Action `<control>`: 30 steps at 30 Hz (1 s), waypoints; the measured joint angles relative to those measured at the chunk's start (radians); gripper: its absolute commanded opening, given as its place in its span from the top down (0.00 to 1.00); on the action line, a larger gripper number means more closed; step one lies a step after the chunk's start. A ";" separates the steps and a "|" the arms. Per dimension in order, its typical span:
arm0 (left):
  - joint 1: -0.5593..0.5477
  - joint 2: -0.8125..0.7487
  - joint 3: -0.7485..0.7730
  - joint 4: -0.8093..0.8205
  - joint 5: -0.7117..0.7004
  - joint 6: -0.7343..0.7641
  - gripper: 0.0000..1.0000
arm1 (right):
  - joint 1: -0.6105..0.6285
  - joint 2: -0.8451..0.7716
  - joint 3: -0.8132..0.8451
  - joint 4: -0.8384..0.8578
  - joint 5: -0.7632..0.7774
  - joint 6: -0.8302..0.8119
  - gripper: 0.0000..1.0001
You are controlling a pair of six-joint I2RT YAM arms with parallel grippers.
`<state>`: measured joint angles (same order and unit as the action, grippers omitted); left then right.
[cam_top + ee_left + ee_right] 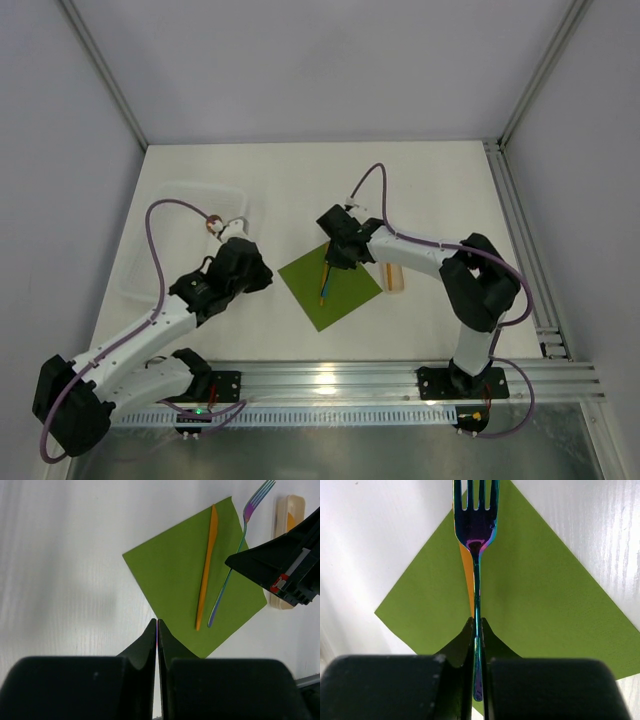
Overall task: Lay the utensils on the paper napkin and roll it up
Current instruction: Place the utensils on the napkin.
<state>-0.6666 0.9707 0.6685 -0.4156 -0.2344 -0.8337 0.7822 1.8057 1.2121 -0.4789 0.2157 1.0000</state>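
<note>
R gripper [477, 630] is clamping the iridescent fork [475, 535] by its handle, across the green napkin [350, 292] at frame ctr. Orange knife [206, 565] is lying on the napkin. L gripper [157, 630] is sitting shut, empty, by the napkin's corner.

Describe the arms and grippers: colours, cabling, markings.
The left arm and right arm have white links with bulky black joint housings. A purple cable loops along each. The left gripper and right gripper have matte black, wedge-shaped fingers. The right gripper's body carries a small red-and-white tag.
</note>
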 measured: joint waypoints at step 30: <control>0.000 -0.018 -0.013 0.000 0.011 0.000 0.98 | 0.003 0.027 -0.004 0.006 0.006 -0.048 0.96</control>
<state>-0.6666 0.9527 0.6556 -0.4160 -0.2230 -0.8341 0.7849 1.8328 1.2083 -0.4732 0.2218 0.9524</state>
